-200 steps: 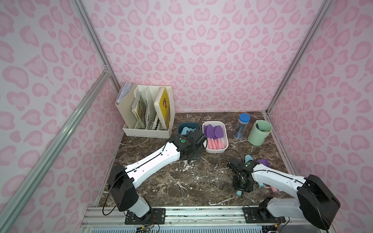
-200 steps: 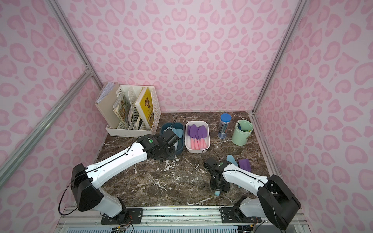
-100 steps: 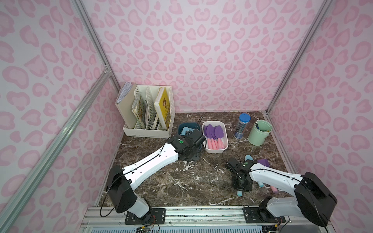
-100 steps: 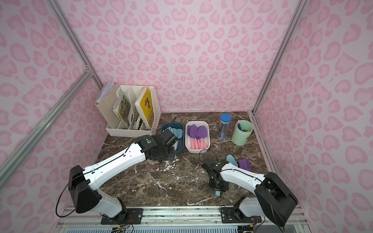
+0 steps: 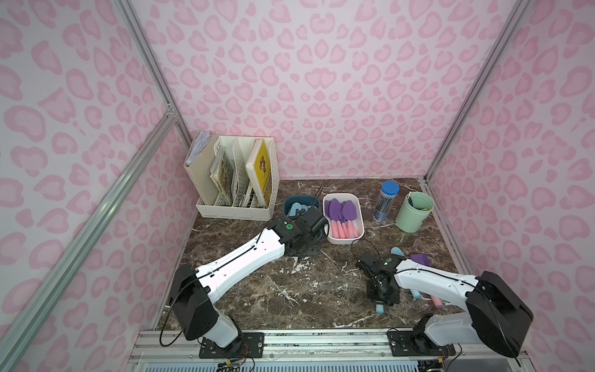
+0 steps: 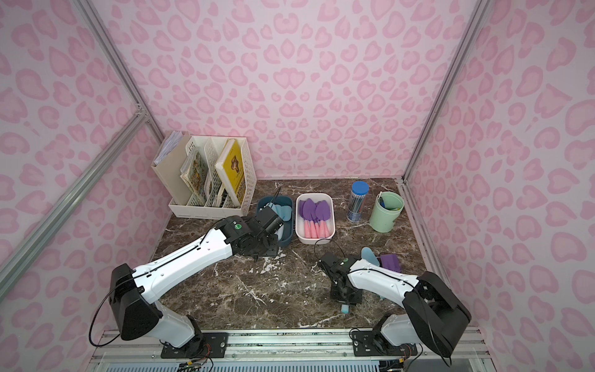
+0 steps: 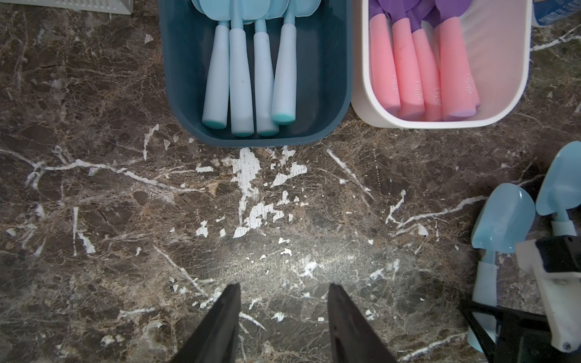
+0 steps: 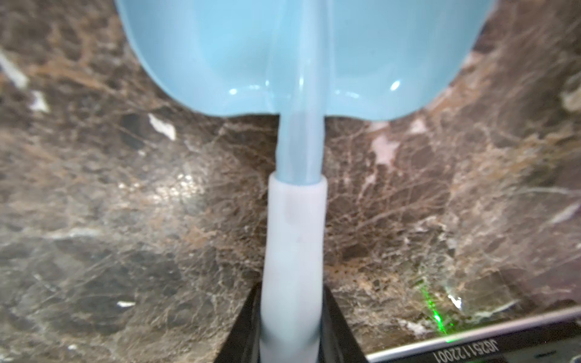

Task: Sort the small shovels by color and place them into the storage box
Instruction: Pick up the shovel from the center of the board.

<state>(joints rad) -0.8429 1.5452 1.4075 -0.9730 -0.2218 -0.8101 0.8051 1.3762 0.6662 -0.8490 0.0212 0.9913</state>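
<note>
The right gripper (image 8: 291,294) has just clamped the handle of the light blue shovel (image 8: 295,220), blade ahead of it. It looks ready to be lifted to the dark blue box (image 7: 334,94). The left gripper (image 7: 284,292) hangs apart, empty.

Left arm (image 5: 244,261): white tapered shell with small dark screws, black joint housings, thin black cable alongside.
Right arm (image 5: 431,283): same white shell, bulky black shoulder, black cable loop at the wrist.
Markings: a round green dot (image 5: 288,226) on each black wrist.
Left pincer (image 7: 284,287): two black wedge fingers (image 7: 220,323) narrowing to tips.
Right pincer (image 8: 290,301): black fingers (image 8: 336,330).
Bases (image 5: 231,346): black plates screwed to a silver rail (image 5: 322,341), at 7 and 5 o'clock of the surface (image 5: 306,290).
</note>
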